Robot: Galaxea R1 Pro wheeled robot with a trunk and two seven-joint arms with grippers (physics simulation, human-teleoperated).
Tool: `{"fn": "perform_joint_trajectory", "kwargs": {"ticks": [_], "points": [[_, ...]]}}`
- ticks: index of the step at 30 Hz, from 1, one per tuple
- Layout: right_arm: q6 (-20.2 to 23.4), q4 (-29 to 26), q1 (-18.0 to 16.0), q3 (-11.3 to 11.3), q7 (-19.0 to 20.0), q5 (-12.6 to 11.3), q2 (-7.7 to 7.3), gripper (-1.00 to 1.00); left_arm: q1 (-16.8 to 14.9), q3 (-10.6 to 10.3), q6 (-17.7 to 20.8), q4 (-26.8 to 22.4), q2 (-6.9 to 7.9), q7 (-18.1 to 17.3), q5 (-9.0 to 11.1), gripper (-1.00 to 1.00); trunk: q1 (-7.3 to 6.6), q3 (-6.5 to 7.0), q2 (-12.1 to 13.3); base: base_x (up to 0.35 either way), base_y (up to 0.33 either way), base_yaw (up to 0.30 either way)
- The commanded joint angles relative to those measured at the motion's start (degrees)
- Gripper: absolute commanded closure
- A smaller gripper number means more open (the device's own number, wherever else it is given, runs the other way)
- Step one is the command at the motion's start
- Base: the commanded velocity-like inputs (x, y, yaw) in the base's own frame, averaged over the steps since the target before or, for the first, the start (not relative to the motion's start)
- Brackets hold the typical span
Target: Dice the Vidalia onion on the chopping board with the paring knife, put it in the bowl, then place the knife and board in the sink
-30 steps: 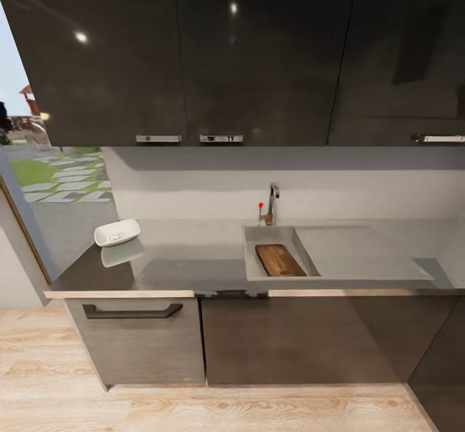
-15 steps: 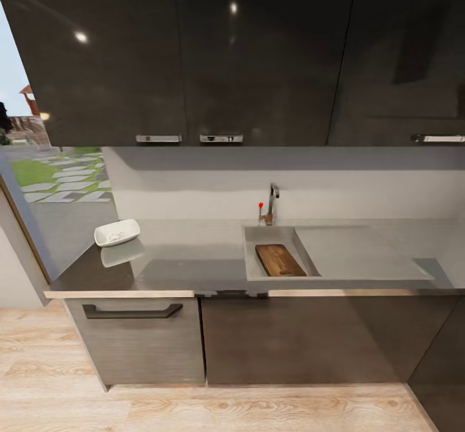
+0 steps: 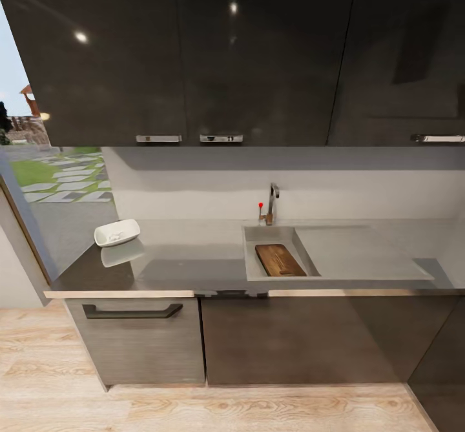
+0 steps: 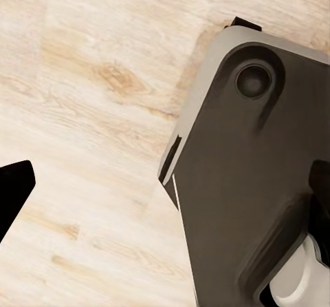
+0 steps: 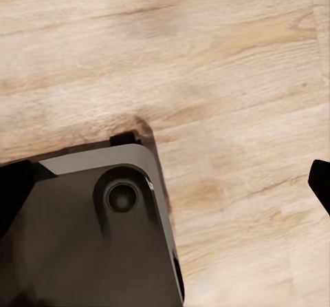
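The dark brown chopping board [image 3: 279, 259] lies inside the grey sink [image 3: 271, 234], below the chrome tap [image 3: 272, 203] with its red dot. At the countertop's [image 3: 187, 261] left end stands the white bowl [image 3: 117, 232] with small pale pieces in it. I cannot make out the paring knife or a whole onion. Both arms hang low. My left gripper [image 4: 172, 204] is open over the wooden floor and the robot's dark base [image 4: 247, 183]. My right gripper [image 5: 168, 190] is also open, with nothing between its fingers.
A flat drainboard [image 3: 358, 252] extends right of the basin. Dark glossy wall cabinets [image 3: 226, 51] hang above the counter, and dark base cabinets [image 3: 290, 338] stand below it. A window [image 3: 45, 174] is at the left. Light wooden floor [image 3: 194, 409] lies in front.
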Motion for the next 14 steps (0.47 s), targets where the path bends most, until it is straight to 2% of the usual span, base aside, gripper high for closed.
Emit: {"fn": "perform_joint_trajectory", "kwargs": {"ticks": [1,14], "points": [[-0.35,0.07,-0.02,-0.28,0.11,-0.41,0.01,-1.00,-0.04,-0.48,0.08,0.08,-0.01,0.06,0.46,-1.00,0.02,-0.02,-0.04,0.000,0.000,0.000],[-0.35,-0.01,-0.02,-0.38,0.12,-0.46,0.07,-1.00,-0.04,-0.48,0.10,0.08,-0.01,0.07,0.47,-1.00,0.02,-0.02,-0.04,0.000,0.000,0.000]]}}
